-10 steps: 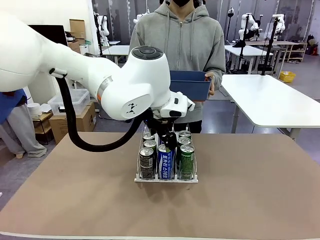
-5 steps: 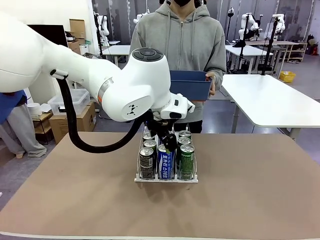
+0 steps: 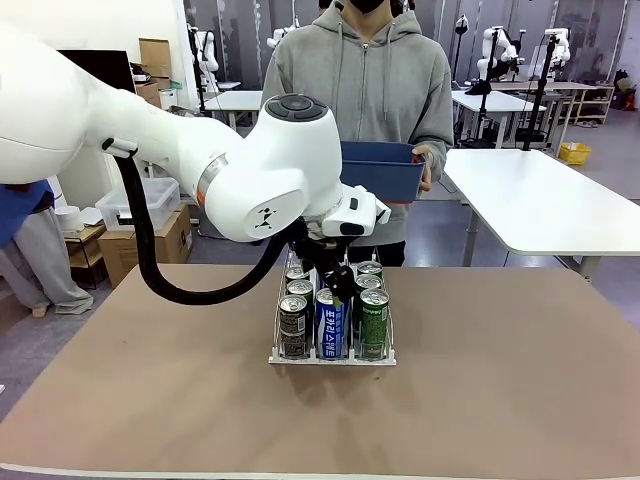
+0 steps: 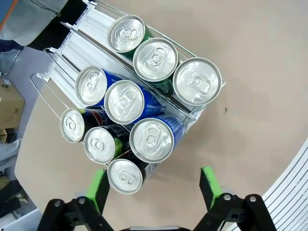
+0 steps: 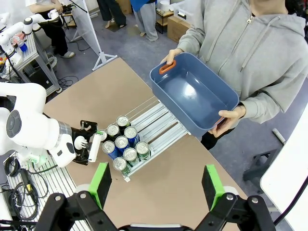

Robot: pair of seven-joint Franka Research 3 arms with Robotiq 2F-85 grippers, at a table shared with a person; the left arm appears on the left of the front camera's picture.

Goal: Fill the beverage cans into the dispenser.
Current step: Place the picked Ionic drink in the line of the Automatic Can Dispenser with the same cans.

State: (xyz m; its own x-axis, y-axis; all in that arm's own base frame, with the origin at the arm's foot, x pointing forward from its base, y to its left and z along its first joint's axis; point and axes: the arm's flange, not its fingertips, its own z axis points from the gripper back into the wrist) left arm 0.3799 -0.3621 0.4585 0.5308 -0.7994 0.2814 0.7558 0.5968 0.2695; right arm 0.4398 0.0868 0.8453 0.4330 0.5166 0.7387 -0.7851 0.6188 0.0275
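Hovering just above the cans, your left gripper (image 4: 153, 185) has its two green-padded fingers spread wide with nothing between them; in the left wrist view they rise from the bottom edge on either side of the nearest silver can tops. Below it sits the small clear three-lane dispenser (image 4: 72, 45) with thin wire dividers and a white base, holding nine slim aluminium beverage cans (image 4: 130, 101), three to a lane: green ones in one outer lane, blue ones with white lettering in the middle, dark ones in the other outer lane. In the front view you see the dispenser (image 3: 332, 356) standing at the middle of the brown table (image 3: 500, 400), with the left gripper (image 3: 335, 278) low over the middle lane. Your right gripper (image 5: 156, 185) is high above the table, its jaws also fully apart and empty, looking down on the rack (image 5: 159, 126). Beyond the far table edge, a person in a grey hooded top holds an empty blue plastic tub (image 5: 192, 94) in both hands.
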